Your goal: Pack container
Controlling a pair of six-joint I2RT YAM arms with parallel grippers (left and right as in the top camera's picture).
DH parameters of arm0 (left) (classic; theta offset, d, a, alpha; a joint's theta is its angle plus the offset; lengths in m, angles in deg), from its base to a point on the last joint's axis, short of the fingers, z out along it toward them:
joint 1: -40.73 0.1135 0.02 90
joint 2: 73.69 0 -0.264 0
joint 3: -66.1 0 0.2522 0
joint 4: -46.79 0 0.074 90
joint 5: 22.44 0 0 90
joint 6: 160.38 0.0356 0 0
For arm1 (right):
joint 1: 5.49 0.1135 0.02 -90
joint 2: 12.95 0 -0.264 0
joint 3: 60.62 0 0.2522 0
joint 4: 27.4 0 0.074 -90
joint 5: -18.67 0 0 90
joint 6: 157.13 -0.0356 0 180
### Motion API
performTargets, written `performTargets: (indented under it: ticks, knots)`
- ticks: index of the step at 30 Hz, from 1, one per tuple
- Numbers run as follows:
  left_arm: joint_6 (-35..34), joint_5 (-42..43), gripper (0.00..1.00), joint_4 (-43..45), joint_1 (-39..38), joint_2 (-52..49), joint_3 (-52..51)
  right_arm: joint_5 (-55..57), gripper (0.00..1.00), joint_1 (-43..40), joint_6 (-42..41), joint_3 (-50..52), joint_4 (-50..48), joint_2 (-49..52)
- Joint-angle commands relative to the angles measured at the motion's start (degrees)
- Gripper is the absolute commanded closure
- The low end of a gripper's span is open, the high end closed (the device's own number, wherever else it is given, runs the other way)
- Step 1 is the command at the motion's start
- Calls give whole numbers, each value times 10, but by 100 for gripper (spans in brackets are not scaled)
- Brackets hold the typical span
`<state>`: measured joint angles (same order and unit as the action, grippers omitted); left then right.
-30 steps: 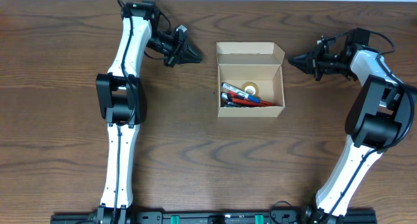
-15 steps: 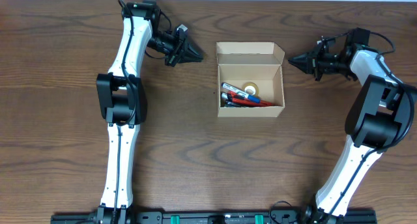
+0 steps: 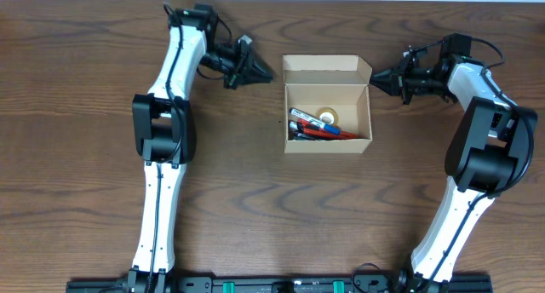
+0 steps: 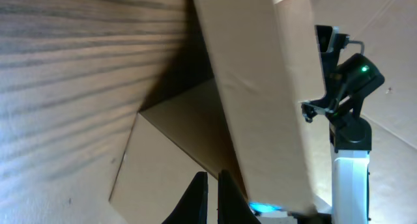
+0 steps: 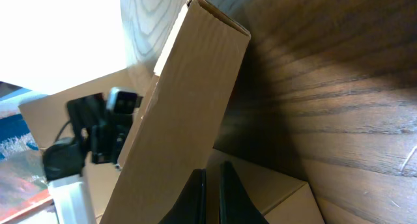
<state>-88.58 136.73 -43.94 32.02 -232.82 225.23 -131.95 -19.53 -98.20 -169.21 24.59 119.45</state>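
The container [image 3: 328, 146] is a small tan cardboard box in the middle of the table, open, with its flap lid [image 3: 326, 65] standing up along the far side. Inside lie red, blue and black pens [image 3: 313, 128] and a roll of tape [image 3: 328, 117]. My left gripper [image 3: 271, 74] is shut and empty, its tip just off the box's far left corner. My right gripper [image 3: 375, 76] is shut and empty too, its tip at the far right corner by the flap's end. The left wrist view has the flap [image 4: 260, 87] close ahead of the shut fingers [image 4: 212, 177]. The right wrist view shows the same flap [image 5: 189, 100] beyond its gripper [image 5: 212, 173].
Dark wood table [image 3: 255, 191] lies all around the box. The right arm [image 4: 348, 126] shows behind the flap in the left wrist view. In the right wrist view the left arm [image 5: 98, 139] appears behind it.
Both grippers have moved inward toward the box's far corners, the left one to the right and the right one to the left. The box has not moved.
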Motion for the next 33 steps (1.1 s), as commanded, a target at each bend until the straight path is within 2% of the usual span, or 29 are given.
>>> performTargets:
  ticks: [1, 11, 18, 33]
  knots:
    - [-10, 46, 94, 14, 0, 0, -43, -11, 99, 2, -7, -4, 0, -1]
    - [-7, 46, 94, 29, -4, 0, -58, -3, 98, 2, -17, 7, -14, 2]
    - [-7, 55, 94, 33, -5, 0, -58, -45, 98, 7, -28, 9, -28, 30]
    - [-20, 74, 94, 57, -19, 0, -58, -61, 98, 12, -53, 9, -62, 37]
